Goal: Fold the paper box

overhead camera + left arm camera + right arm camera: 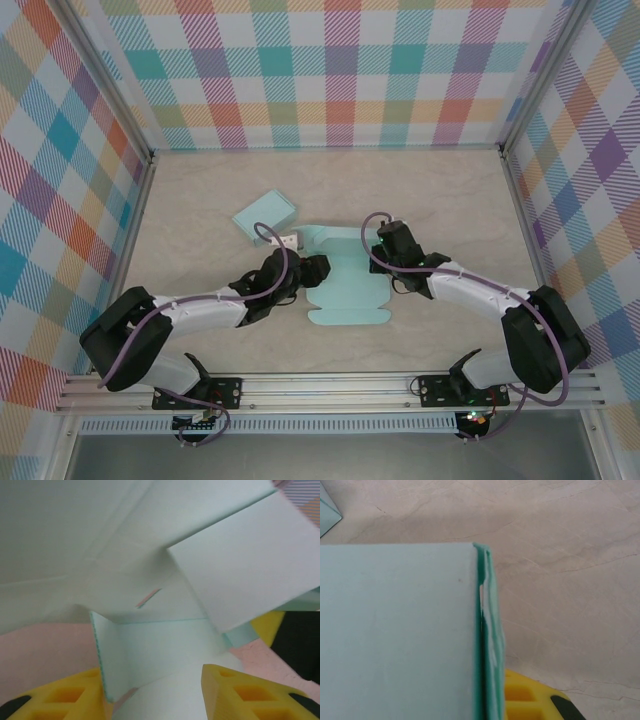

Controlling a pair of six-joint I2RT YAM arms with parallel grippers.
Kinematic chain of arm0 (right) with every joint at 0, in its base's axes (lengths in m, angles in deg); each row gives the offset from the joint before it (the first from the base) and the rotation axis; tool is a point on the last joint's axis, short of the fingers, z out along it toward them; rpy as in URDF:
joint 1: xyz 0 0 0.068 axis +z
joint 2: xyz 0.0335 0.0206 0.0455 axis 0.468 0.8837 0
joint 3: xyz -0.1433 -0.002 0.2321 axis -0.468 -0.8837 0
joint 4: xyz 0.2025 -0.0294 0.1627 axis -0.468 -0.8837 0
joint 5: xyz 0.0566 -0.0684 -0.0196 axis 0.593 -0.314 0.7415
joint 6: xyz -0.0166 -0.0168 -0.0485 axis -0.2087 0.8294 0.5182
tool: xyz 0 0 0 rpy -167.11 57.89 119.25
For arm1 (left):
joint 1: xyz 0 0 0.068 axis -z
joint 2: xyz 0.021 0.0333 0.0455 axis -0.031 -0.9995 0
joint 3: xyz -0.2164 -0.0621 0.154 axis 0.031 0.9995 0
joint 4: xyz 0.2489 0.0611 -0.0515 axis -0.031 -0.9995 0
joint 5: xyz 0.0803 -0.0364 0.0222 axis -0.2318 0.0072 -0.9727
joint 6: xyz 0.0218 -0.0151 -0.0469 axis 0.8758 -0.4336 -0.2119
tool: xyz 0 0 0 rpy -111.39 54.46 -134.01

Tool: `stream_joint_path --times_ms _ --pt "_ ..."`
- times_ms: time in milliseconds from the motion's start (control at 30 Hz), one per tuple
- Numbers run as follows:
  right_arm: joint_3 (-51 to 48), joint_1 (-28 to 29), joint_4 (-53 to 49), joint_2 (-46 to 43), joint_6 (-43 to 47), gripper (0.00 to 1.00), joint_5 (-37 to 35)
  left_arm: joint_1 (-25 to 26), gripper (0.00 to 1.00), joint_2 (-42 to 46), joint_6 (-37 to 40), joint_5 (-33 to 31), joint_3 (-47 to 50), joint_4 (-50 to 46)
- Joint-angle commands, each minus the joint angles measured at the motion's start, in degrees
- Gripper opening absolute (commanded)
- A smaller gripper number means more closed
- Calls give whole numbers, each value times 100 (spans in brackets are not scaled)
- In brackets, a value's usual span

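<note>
Paper box [345, 290] lies as a mostly flat mint-green sheet at the middle of the table [450, 190]. The left gripper [312, 268] sits at the sheet's left edge. In its wrist view the 2 yellow fingers [65, 695] stand apart, released, with a raised flap and a curled strip of the sheet between them. The right gripper [385, 245] is at the sheet's right edge, clenched on a folded-up margin, with 1 yellow finger [530, 702] just beside the fold. A smaller mint-green piece [265, 212] lies tilted near the sheet's far-left corner.
</note>
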Motion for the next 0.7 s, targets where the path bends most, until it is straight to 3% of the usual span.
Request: stream_joint_path --times_ms 0,367,667 --pt "-42 105 128 -43 -95 0 36 103 43 -134 312 13 -269 176" --pt "-16 215 61 -6 -226 0 29 142 37 -692 48 -55 -406 446" --pt "-12 219 -46 89 -233 0 -213 216 44 534 702 275 -42 -297"
